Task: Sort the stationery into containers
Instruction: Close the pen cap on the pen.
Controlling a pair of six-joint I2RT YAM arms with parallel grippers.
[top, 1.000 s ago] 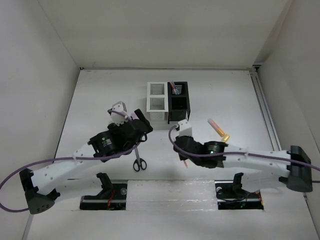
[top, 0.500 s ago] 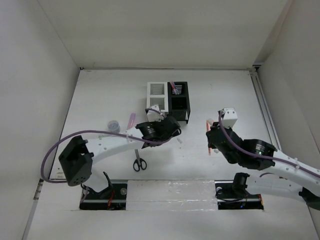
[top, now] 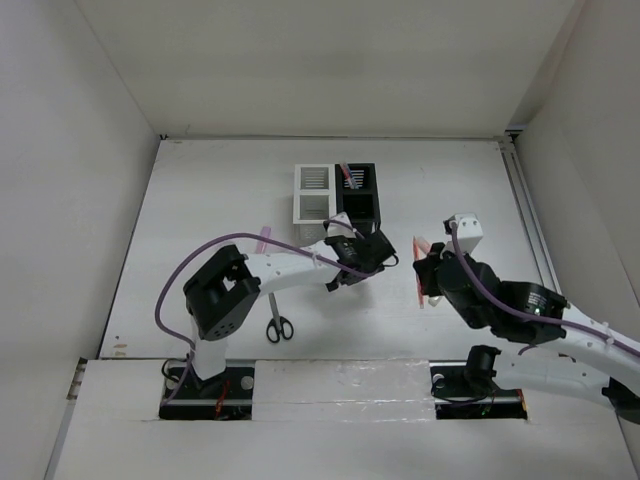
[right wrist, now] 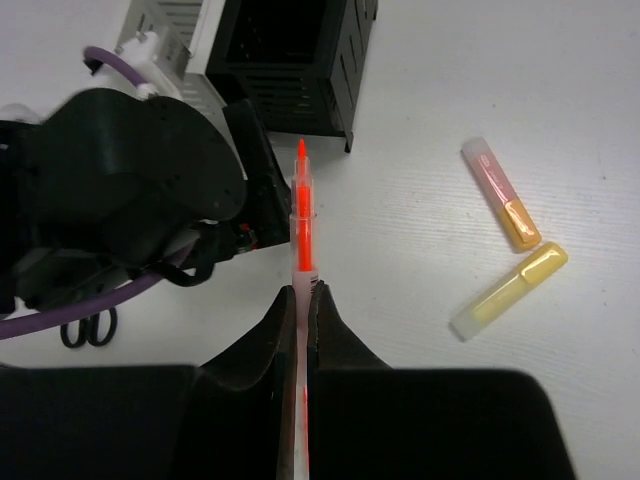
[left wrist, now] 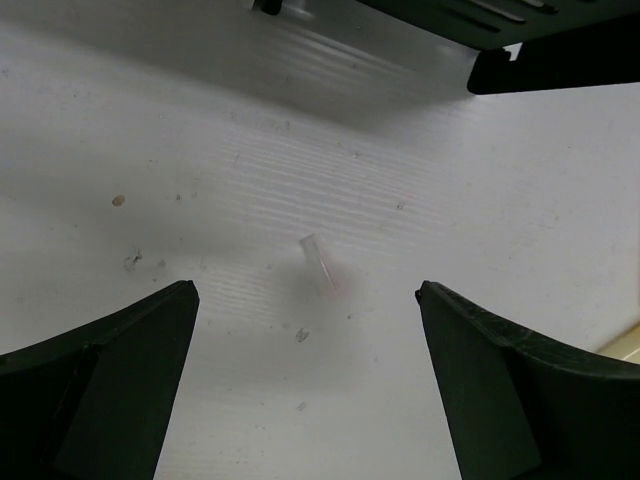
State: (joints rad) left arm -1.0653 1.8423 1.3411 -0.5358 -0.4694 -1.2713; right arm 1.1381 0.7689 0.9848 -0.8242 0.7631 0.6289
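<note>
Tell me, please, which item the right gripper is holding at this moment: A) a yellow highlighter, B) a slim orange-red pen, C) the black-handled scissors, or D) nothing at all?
B: in the right wrist view the right gripper is shut on a slim orange-red pen that sticks out ahead of its fingers, while the scissors, the pink-and-yellow highlighter and the yellow highlighter lie on the table.
</note>
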